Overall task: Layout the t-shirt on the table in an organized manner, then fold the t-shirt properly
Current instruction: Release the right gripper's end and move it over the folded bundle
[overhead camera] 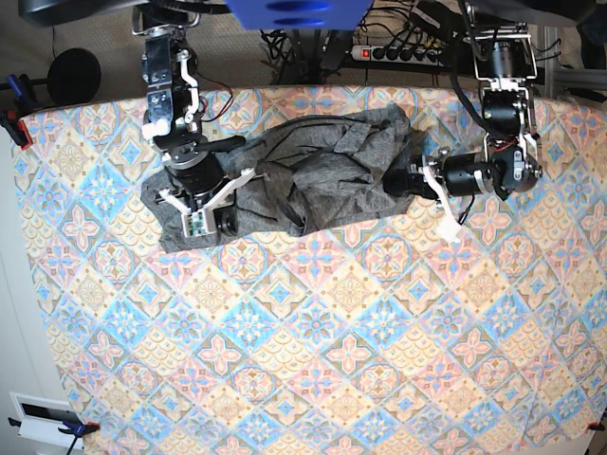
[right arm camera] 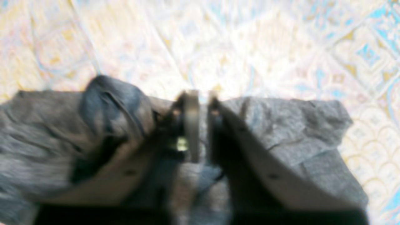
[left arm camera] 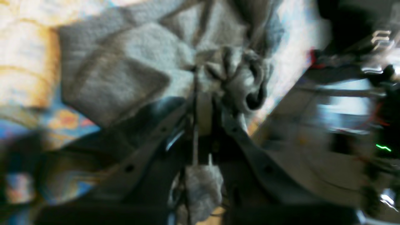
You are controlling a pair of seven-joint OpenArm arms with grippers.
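Pinching the t-shirt [overhead camera: 313, 175] at one end with 1 clamped claw, left claw [left arm camera: 218, 75], risking bunched fabric slipping free over the desk [overhead camera: 313, 360].

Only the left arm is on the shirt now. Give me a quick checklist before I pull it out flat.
1. Left gripper shut on the t-shirt: ok, fabric bunched at its tips.
2. Right gripper shut on the t-shirt: not ok, its fingers are above the cloth.
3. Shirt laid flat: not ok, crumpled and twisted between the arms.
4. Sleeves located: cannot tell.
5. Shirt fully on the table: ok.
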